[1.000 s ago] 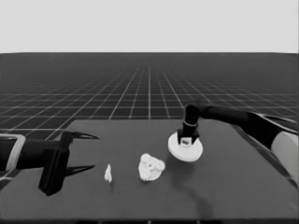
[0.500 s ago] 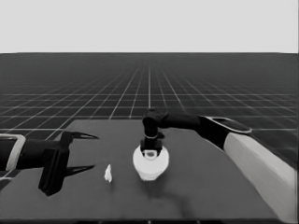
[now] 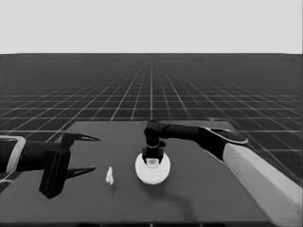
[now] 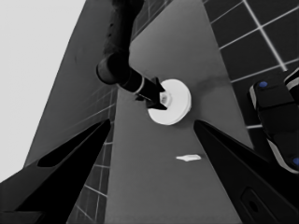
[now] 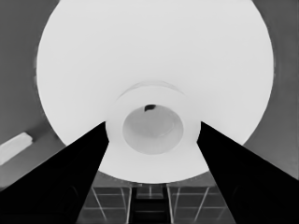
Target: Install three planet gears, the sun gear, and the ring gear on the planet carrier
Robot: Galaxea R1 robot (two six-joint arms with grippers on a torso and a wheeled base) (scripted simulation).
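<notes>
At the head view's nine o'clock edge the left gripper (image 3: 78, 155) is parked over the table's (image 3: 213, 189) left end, its two fingers spread wide with nothing between them; it is judged to be kept there simply to leave the middle free for the other arm. Just toward three o'clock of it, a thin white piece (image 3: 110, 175) lies flat on the table, apart from everything else and untouched.

Near the centre, the larger round part (image 3: 152, 168), taken to be the ring gear, sits low on the table. No gears and no smaller round part can be seen, so it is judged that they lie hidden beneath it and that the stack is at or near its final step.

From the three o'clock side the right arm reaches in, and the right gripper (image 3: 152, 160) stands upright over the part's middle. In the right wrist view the raised hub (image 5: 152, 128) is seen squarely between the two fingers (image 5: 74, 177), which press against its sides at nine and three o'clock: the jaws are clamped on the hub, presumably so that the part is held centred while it is seated.
</notes>
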